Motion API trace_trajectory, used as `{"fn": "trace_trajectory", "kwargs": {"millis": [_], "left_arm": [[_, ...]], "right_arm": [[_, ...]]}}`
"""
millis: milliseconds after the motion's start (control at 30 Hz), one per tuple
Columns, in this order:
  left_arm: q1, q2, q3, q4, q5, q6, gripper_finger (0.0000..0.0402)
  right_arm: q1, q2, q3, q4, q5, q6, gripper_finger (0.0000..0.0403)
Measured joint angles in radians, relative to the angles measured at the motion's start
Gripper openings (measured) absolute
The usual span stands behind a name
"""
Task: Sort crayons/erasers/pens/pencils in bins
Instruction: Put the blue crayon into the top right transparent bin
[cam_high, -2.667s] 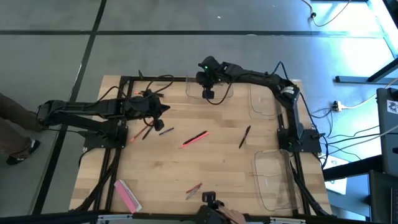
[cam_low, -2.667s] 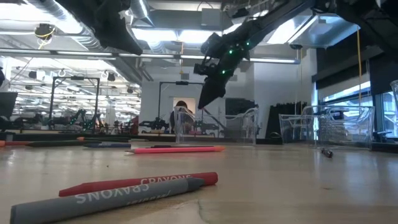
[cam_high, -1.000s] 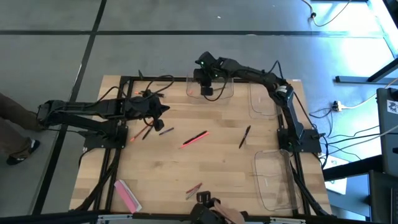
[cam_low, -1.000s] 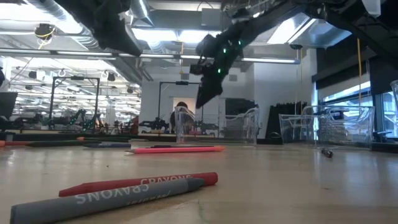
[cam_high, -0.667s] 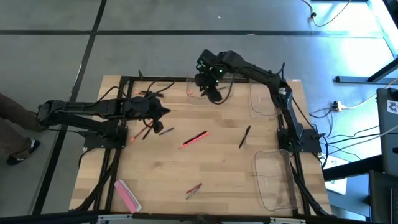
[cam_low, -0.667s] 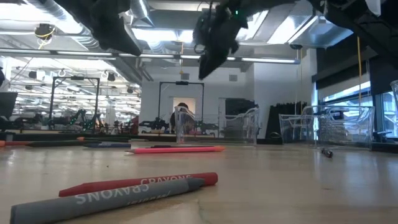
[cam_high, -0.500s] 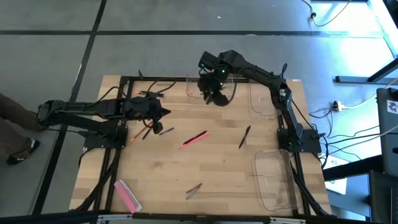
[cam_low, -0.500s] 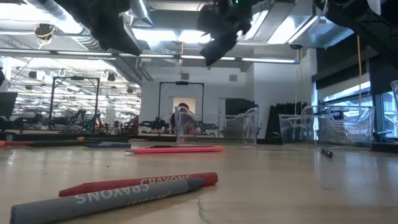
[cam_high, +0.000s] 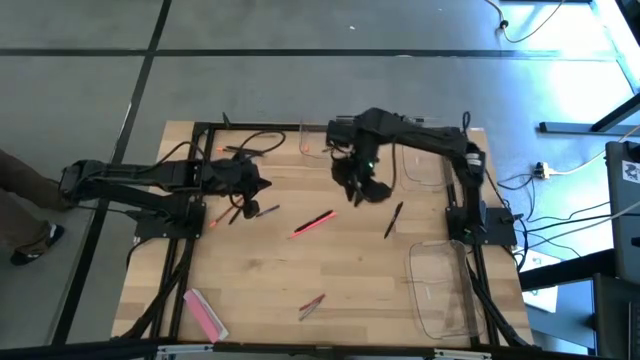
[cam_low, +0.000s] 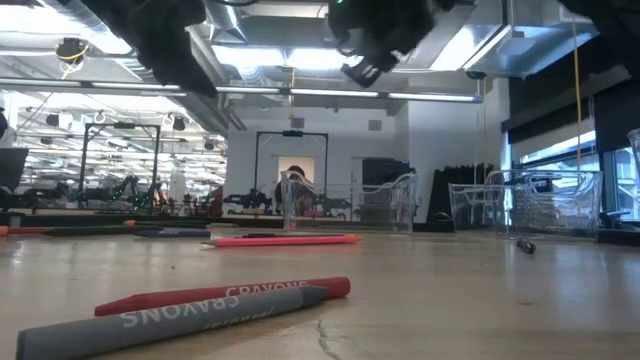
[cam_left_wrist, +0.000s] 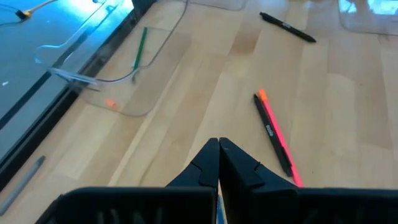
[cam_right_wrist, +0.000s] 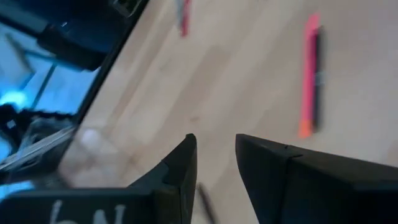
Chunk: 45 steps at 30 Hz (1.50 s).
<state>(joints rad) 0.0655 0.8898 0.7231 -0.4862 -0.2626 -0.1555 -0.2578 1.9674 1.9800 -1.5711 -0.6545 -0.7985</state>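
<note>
crayons: "CRAYONS" | left hand clenched | right hand released, empty

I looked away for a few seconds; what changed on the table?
The right gripper left the far bin and swung toward the table's middle, jaws open and empty. The left gripper, pink eraser and loose sticks stayed put.
</note>
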Motion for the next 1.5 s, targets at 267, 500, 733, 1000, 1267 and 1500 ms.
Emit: {"fn": "trace_trajectory", "kwargs": {"millis": [267,500,733,1000,1267,1500], "left_arm": [[-0.076,0.000,0.000,0.041,0.002,0.003,0.0000],[-0.113,0.017,0.128,-0.005,-0.025,0.018,0.0000],[-0.113,0.153,0.342,-0.251,-0.035,-0.077,0.0000],[-0.102,0.287,0.439,-0.677,0.007,-0.368,0.0000],[0.007,0.313,0.344,-0.664,0.176,-0.381,0.0000],[0.040,0.338,0.304,-0.597,0.183,-0.325,0.0017]], "right_arm": [[0.069,-0.257,-0.310,0.107,0.008,0.170,0.0113],[0.131,-0.515,-0.530,0.351,0.334,0.422,0.0113],[0.187,-0.621,-0.681,0.514,0.523,0.600,0.0113],[0.211,-0.623,-0.784,0.609,0.530,0.659,0.0113],[0.241,-0.623,-0.795,0.715,0.532,0.648,0.0113],[0.279,-0.623,-0.795,0.724,0.531,0.637,0.0113]]}}
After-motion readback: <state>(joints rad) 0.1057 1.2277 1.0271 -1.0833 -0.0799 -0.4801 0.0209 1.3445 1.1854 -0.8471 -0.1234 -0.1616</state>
